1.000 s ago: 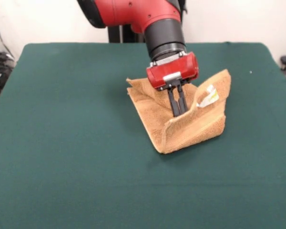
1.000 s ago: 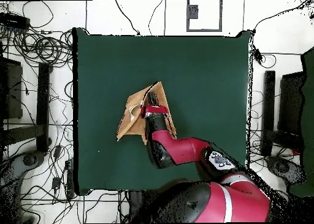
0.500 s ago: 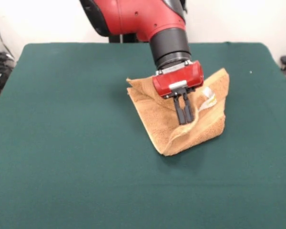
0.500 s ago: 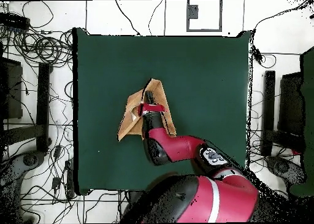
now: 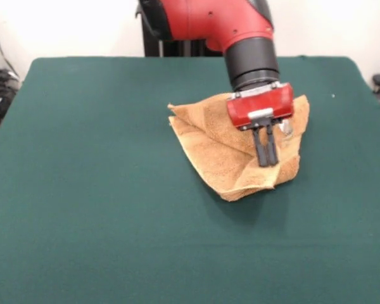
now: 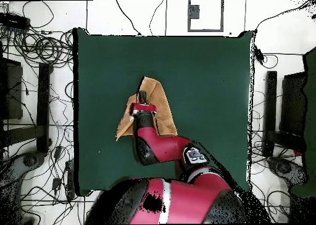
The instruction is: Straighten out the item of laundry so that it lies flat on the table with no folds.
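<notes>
Orange-tan towel (image 5: 225, 149) crumpled right of centre on the green table (image 5: 88, 190), with folds raised. Gripper (image 5: 266, 160) pressed narrow into a fold, apparently pinching the cloth. White label mostly hidden behind the fingers (image 5: 261, 147). Overhead, towel partly covered by the arm (image 6: 157, 145).

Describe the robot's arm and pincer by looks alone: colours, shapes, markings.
The arm is bulky, rounded and glossy red, ending in a black cylindrical wrist. Below it sits a red, box-like pincer body with a small silver plate on its face, from which two thin, straight black fingers extend.
</notes>
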Motion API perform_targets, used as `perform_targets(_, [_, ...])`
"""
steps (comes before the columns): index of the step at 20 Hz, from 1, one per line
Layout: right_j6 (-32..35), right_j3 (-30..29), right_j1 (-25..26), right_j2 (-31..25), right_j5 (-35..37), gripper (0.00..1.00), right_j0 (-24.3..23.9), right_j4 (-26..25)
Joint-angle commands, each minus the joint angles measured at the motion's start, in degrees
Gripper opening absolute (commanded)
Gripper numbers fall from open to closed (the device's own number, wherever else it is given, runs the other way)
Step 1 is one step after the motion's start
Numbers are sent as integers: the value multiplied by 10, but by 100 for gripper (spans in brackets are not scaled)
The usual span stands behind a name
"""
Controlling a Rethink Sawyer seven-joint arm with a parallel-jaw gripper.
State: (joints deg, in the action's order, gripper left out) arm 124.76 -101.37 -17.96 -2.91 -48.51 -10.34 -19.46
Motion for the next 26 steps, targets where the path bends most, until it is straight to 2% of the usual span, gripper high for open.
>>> perform_targets(1, [37, -17, -48, 18, 11, 0, 79, 123])
perform_targets(4, [40, -25, -36, 31, -16, 0, 116, 175])
perform_targets(8, [51, -26, -42, 43, -11, 0, 146, 221])
perform_targets(11, [60, -32, -54, 51, 4, 0, 151, 219])
perform_targets(14, [65, -50, -90, 57, 48, 0, 154, 215])
perform_targets(19, [45, -83, -145, 61, 167, 0, 139, 168])
perform_targets(26, [32, -139, -245, 4, 311, 0, 51, 29])
